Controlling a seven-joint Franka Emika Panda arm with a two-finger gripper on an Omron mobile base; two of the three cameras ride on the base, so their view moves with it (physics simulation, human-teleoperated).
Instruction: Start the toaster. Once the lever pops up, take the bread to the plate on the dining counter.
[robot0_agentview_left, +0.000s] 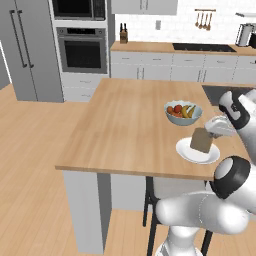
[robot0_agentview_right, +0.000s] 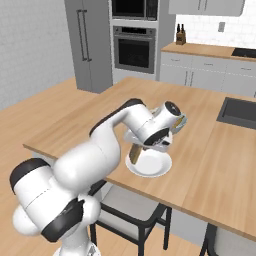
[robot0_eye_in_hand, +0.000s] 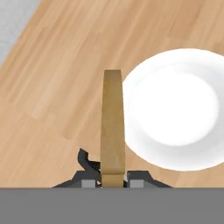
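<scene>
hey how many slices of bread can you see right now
1. The bread is held on edge between the gripper fingers, beside the rim of the plate on the dining counter. No other slice is visible, though the arm blocks part of the counter.

No legible text, labels, brands, numbers or signs in any view. Oven and microwave fronts carry no readable markings. Fridge doors are plain. Plate, bread and bench bear no print. Fine detail on the far wall items is too small to resolve.
</scene>
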